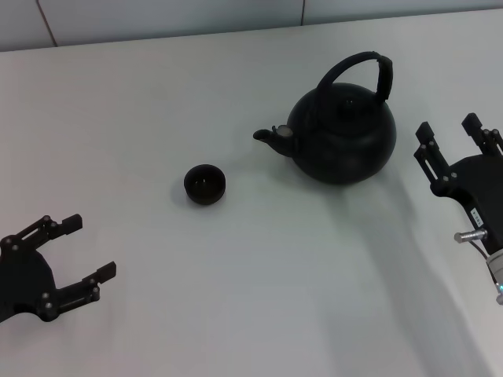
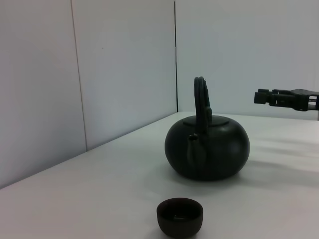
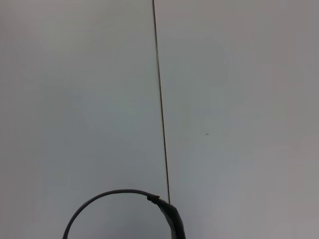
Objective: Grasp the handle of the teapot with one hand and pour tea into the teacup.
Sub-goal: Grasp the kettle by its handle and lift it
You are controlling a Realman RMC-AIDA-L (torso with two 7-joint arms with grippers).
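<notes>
Right gripper (image 1: 449, 141) nearer, fingers apart, empty; handle (image 1: 369, 67) at its 10 o'clock, arch running spout-to-back. Left gripper (image 1: 85, 251) apart, idle, desk's 8 o'clock.

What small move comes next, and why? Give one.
Probably bring the right gripper across to the handle and close on its thicker side. That gripper sits open beside the teapot, touching nothing, and the handle stands upright and free. The left gripper rests open, farther off, near the teacup.

teapot (image 1: 343, 133) – matte black | teacup (image 1: 205, 184) – black | table (image 1: 236, 275) – plain white
</notes>
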